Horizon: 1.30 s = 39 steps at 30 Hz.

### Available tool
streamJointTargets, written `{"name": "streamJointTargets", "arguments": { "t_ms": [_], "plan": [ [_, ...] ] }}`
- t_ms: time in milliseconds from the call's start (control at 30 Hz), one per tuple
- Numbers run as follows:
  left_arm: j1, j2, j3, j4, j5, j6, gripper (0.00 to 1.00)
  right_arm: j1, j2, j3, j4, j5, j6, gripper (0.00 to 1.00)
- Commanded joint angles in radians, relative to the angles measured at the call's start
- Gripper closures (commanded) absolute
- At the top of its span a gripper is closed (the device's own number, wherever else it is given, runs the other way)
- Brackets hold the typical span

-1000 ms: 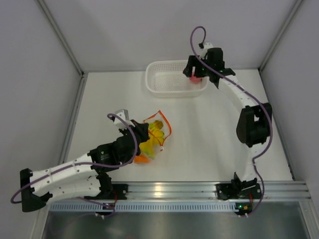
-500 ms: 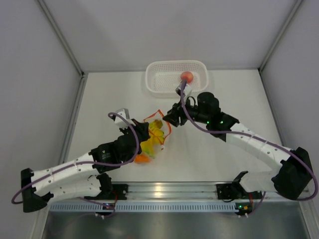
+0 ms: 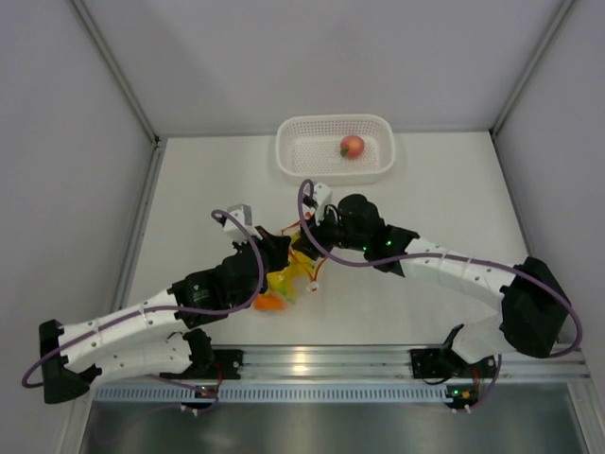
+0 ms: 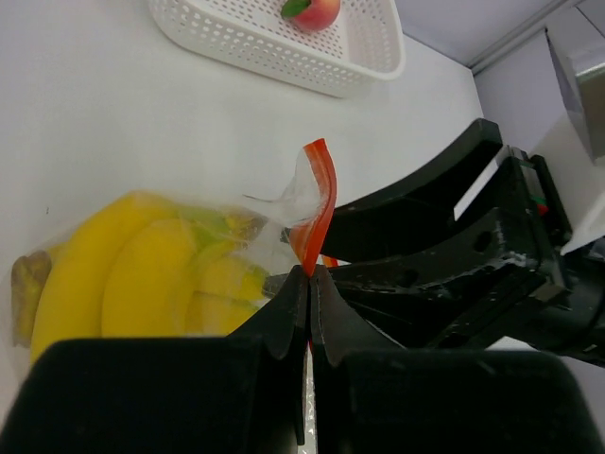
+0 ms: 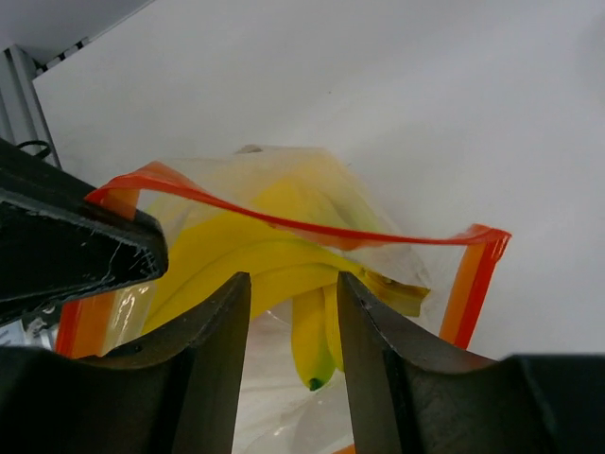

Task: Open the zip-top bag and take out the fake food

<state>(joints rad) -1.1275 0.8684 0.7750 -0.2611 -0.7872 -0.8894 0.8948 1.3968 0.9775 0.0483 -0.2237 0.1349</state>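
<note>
Left jaws: pressed shut on the orange-red zip strip (image 4: pixel 319 200) of the zip-top bag (image 4: pixel 274 203). The fingertips (image 4: pixel 288 307) pinch one lip, and the strip stands up out of the pinch.
Right jaws: part open, poised at the bag's mouth just beside the left jaws. The fingers (image 5: pixel 222 331) stand either side of a banana tip. Cannot tell whether they touch the fruit or the film.
Zip-top bag: lies on the white counter (image 3: pixel 406 208) near its middle, where the two arms meet. The mouth is unzipped. In the right wrist view the two strip lips gape apart, one held to the left and the other bowed across the opening.
Toy bananas (image 5: pixel 274 255): yellow, inside the bag, seen through the open mouth and through the clear film.
Orange fruit (image 3: pixel 269 303): at the near end of the bag, just beside the left arm (image 3: pixel 142 326). Cannot tell whether it is inside the film or outside it.
Peach (image 3: pixel 352 146): out of the bag, lying in the white perforated basket (image 3: pixel 284 156), right of the basket's middle.
Basket: upright at the far edge of the counter, well apart from the bag.
Right arm (image 3: pixel 454 270): stretched low from the near right corner across to the bag.
</note>
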Motion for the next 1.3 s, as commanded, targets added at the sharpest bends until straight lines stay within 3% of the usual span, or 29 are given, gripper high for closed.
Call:
{"name": "streamJointTargets", "arguments": {
  "t_ms": [0,267,367,500,800,967,1100,1267],
  "plan": [
    [0.003,-0.017,0.035,0.052,0.054,0.015,1.00,0.015,0.030,0.006,0.143,-0.005,-0.125,0.57],
    [0.018,-0.037,0.050,0.040,0.193,0.070,1.00,0.013,0.047,-0.135,0.344,-0.042,-0.349,0.49],
    [0.060,-0.034,0.075,0.005,0.314,0.090,1.00,0.016,0.051,-0.158,0.345,-0.037,-0.428,0.45],
    [0.156,-0.022,0.099,-0.055,0.478,0.116,1.00,0.015,0.057,-0.197,0.392,-0.049,-0.523,0.41],
    [0.400,0.003,0.130,-0.181,0.674,0.181,1.00,0.009,0.076,-0.198,0.390,-0.092,-0.659,0.37],
    [0.403,0.063,0.199,-0.224,0.716,0.263,1.00,-0.013,0.094,-0.177,0.400,-0.212,-0.718,0.37],
    [0.403,0.096,0.239,-0.245,0.759,0.322,1.00,-0.020,0.151,-0.091,0.291,-0.214,-0.791,0.36],
    [0.403,0.147,0.302,-0.286,0.824,0.411,1.00,-0.040,0.183,-0.080,0.306,-0.264,-0.883,0.31]
  ]
}}
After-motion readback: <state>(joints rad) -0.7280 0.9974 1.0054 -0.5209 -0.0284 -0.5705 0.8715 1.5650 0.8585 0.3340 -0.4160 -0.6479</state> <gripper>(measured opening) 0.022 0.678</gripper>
